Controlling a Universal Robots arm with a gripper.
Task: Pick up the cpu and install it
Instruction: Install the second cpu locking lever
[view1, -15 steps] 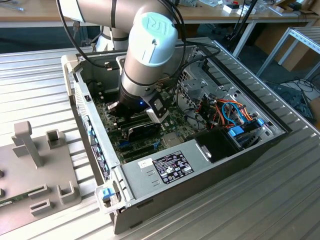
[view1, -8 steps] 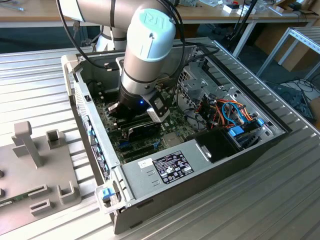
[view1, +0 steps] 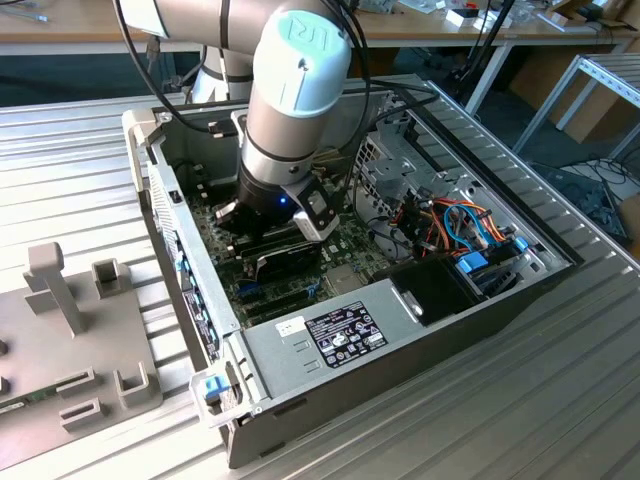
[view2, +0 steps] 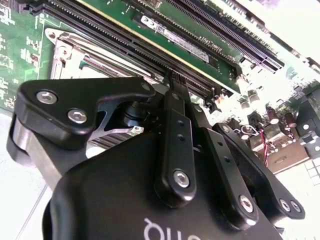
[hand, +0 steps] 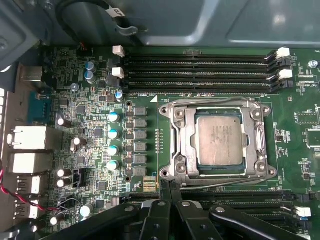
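The cpu (hand: 221, 142) lay flat in its socket (hand: 218, 141): light, stiff, fragile, best held by opposite edges. The gripper (hand: 169, 207) hovered beside it, fingers together, empty.

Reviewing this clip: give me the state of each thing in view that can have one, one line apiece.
cpu: lying flat in the socket frame, silver top up, nothing touching it.
socket frame: around the cpu, not covering its top.
memory slots: those in the first wrist view are empty.
computer case: side open, motherboard exposed.
claw: over the motherboard beside the socket, holding nothing, fingertips together.
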